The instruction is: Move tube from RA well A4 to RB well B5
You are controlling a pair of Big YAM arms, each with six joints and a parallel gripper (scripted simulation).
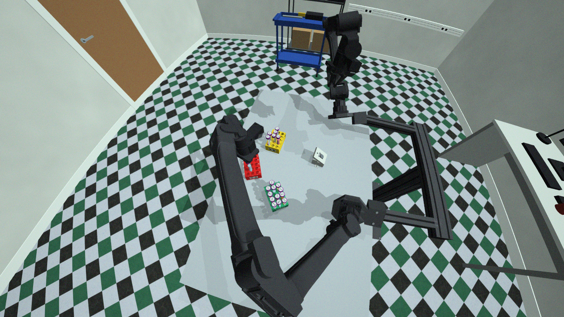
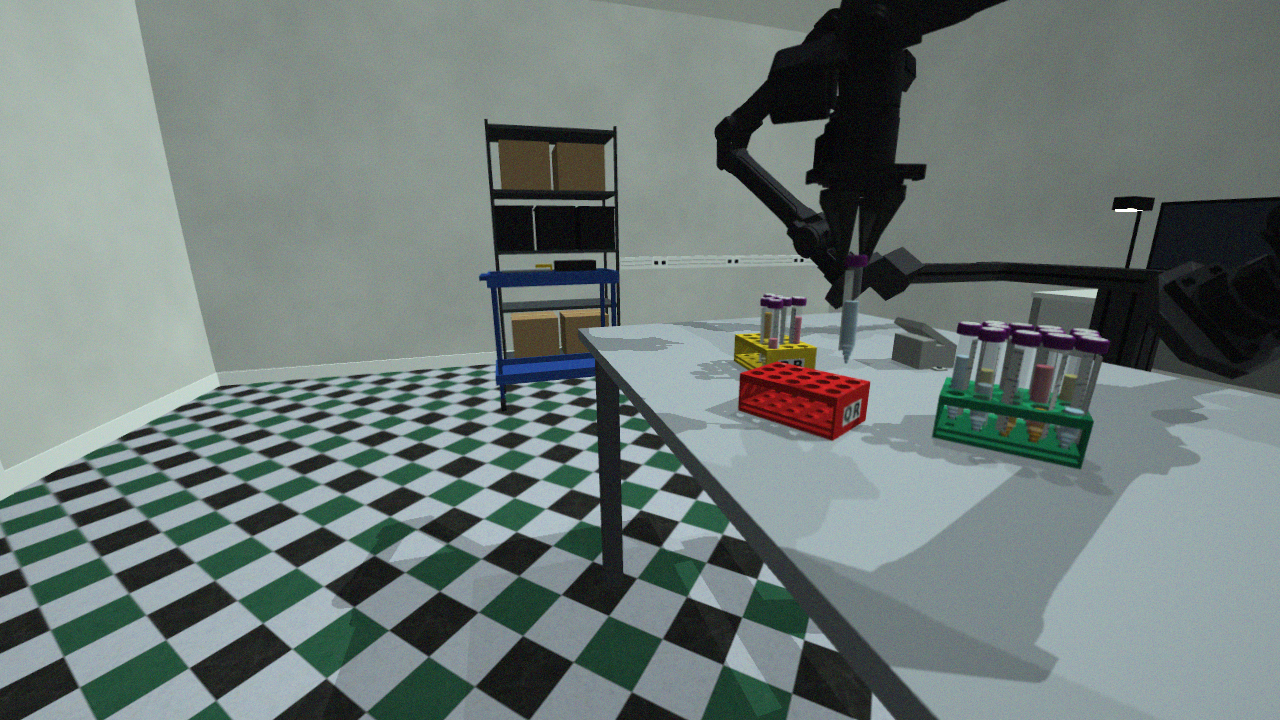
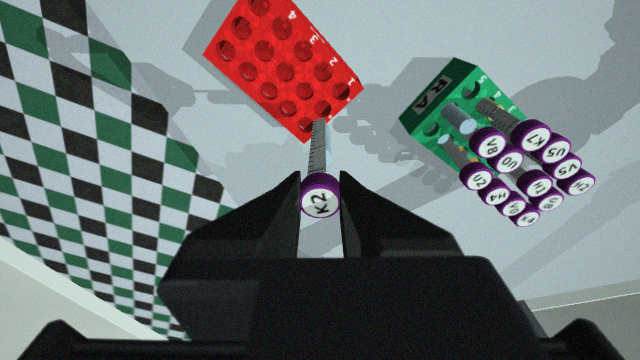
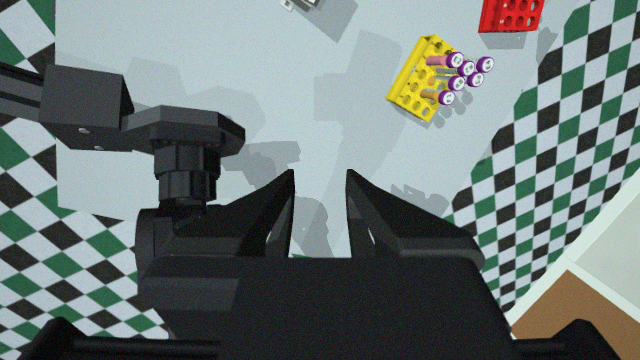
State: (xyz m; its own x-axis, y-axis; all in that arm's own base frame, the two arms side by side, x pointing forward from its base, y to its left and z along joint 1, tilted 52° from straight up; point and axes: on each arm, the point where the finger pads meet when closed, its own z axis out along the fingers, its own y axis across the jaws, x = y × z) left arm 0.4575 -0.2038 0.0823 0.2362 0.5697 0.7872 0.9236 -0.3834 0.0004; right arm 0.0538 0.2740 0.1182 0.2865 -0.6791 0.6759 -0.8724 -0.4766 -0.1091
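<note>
My left gripper (image 3: pixel 320 180) (image 2: pixel 854 253) (image 1: pixel 247 159) is shut on a grey tube (image 3: pixel 320 198) (image 2: pixel 848 313) with a purple cap marked K2. It holds the tube upright in the air, its tip over a corner of a red rack (image 3: pixel 280 65) (image 2: pixel 796 395) (image 1: pixel 253 171). The green rack RA (image 3: pixel 422 112) (image 2: pixel 1002 437) (image 1: pixel 277 207) holds several purple-capped tubes. The yellow rack RB (image 1: pixel 274 148) (image 2: pixel 760 351) (image 4: pixel 406 97) holds several tubes at one end and stands beyond the red rack. My right gripper (image 4: pixel 320 179) is open and empty, high above the table.
A small grey-white box (image 1: pixel 318 156) (image 2: pixel 921 344) stands on the table to the side of the yellow rack. The table edge (image 2: pixel 680 447) runs close to the red rack. A blue cart (image 1: pixel 299 39) and a shelf stand off the table.
</note>
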